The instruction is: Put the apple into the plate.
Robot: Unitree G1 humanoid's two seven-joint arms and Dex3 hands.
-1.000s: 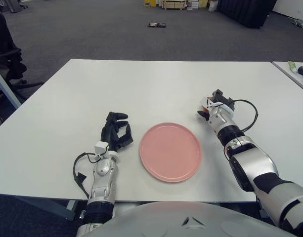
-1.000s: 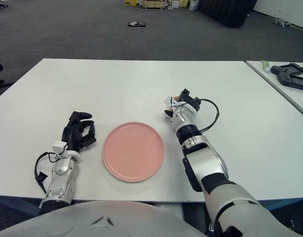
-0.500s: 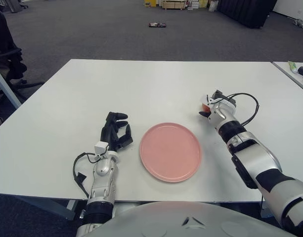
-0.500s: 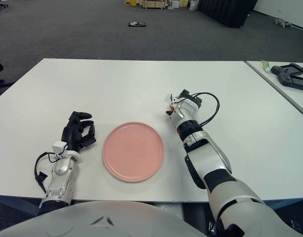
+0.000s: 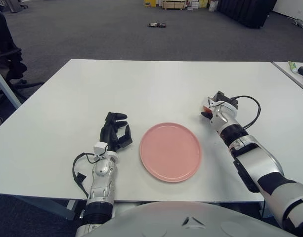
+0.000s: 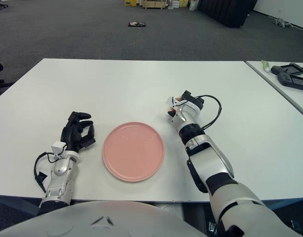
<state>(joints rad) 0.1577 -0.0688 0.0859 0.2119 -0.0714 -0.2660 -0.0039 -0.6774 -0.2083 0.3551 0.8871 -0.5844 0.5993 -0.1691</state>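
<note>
apple in the right hand, off to the side of the plate

compared with half a second ago, i see the right hand shifted a touch right and toward me, wrist turned a bit; a second ago it sat in much the same spot, so the change is small. the left hand has not moved across the frames.

the apple shows only as a sliver of red and orange at the left edge of the right hand, mostly covered by it. the fingers look wrapped around it, though from here i can only see a small part of the fruit, so i take the grip as likely rather than certain. hand and apple sit low over the white table, just beyond the plate's right rim and apart from it.

the pink plate lies flat near the table's front edge, between the two arms, with nothing in it.

the left hand rests on the table just left of the plate, black fingers curled inward and holding nothing.

far right, a dark device lies on a neighbouring table.
</note>
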